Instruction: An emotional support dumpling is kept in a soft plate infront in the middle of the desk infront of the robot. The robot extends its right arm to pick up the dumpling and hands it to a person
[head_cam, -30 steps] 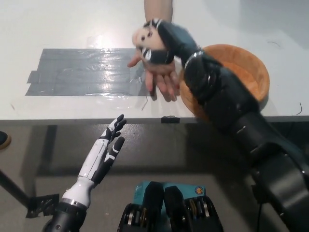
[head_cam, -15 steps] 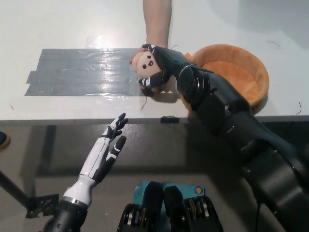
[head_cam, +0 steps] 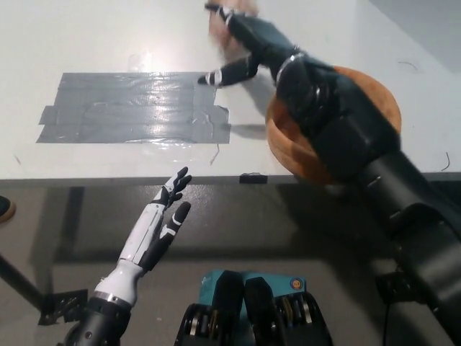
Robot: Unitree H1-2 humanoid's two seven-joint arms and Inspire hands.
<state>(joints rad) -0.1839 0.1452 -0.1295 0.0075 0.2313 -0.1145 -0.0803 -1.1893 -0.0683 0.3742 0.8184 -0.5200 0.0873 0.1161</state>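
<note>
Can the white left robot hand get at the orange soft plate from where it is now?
Probably not: the left robot hand is in front of the desk edge, and the orange soft plate lies far right, under the black right arm.

We see a white desk that fills the upper part of the head view, and its front edge runs across the middle of the picture. On its surface there is a large patch of grey shiny tape, made of several strips, at the left of centre. At the right, near the front edge, stands an orange soft plate, partly covered. A small dark object sits on the front edge, just left of the plate.
</note>
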